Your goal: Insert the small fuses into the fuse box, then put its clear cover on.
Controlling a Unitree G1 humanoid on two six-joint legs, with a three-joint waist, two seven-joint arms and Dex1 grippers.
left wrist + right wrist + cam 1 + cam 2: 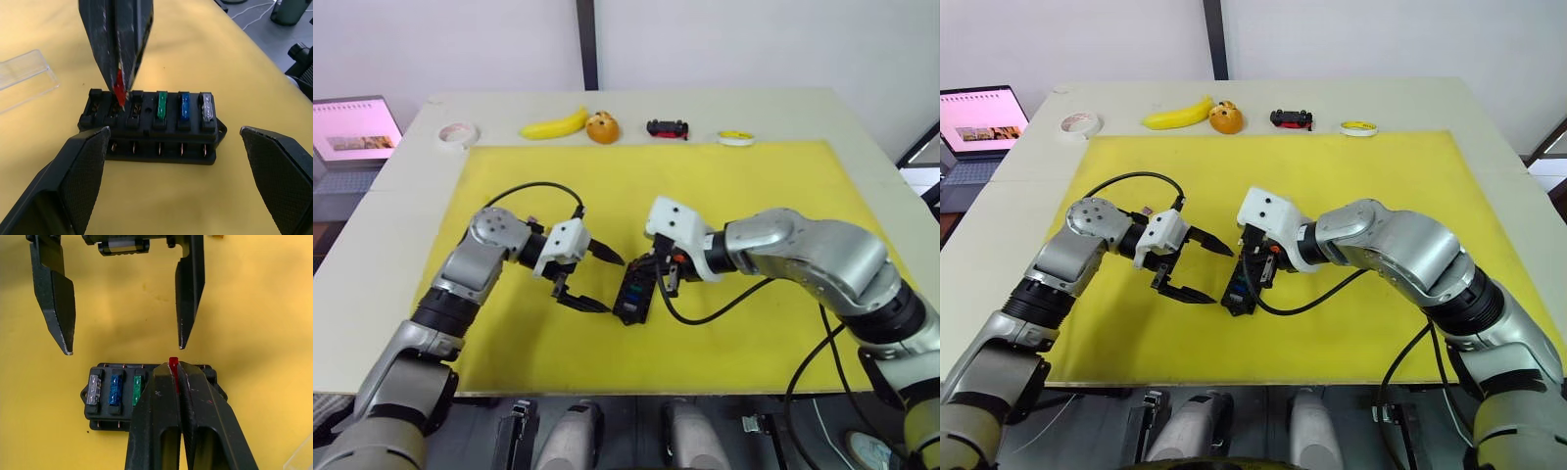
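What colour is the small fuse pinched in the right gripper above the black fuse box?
Red. The small flat plastic fuse shows best in the left wrist view, held by the right gripper.

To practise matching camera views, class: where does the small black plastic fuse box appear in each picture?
Left eye view: black plastic fuse box on the yellow mat, centre, under the right gripper.
Right eye view: centre.
Left wrist view: middle.
Right wrist view: lower middle.
Shared landmark: red fuse pinched in that gripper.
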